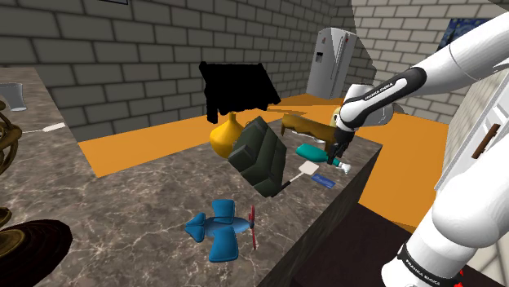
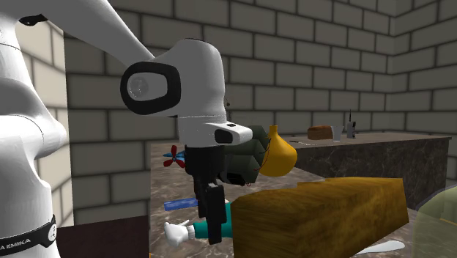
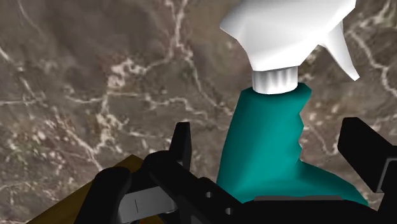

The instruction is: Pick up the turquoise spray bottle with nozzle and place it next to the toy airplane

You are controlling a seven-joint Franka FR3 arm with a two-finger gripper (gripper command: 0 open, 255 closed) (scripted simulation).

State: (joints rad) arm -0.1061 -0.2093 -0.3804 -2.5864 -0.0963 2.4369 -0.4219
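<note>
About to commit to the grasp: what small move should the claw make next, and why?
Probably close the claw now. Its fingers stand apart on either side of the turquoise spray bottle, which lies on the marbled counter, and neither seems to touch it yet.

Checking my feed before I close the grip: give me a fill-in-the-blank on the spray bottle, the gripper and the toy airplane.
1. The turquoise spray bottle lies on the marbled brown counter and has a ____ trigger nozzle.
2. The all-black two-finger gripper has its fingers ____, one on each side of the bottle, not clasping it.
3. The blue toy airplane has a ____ propeller.

Missing words: white; open; red.
</note>
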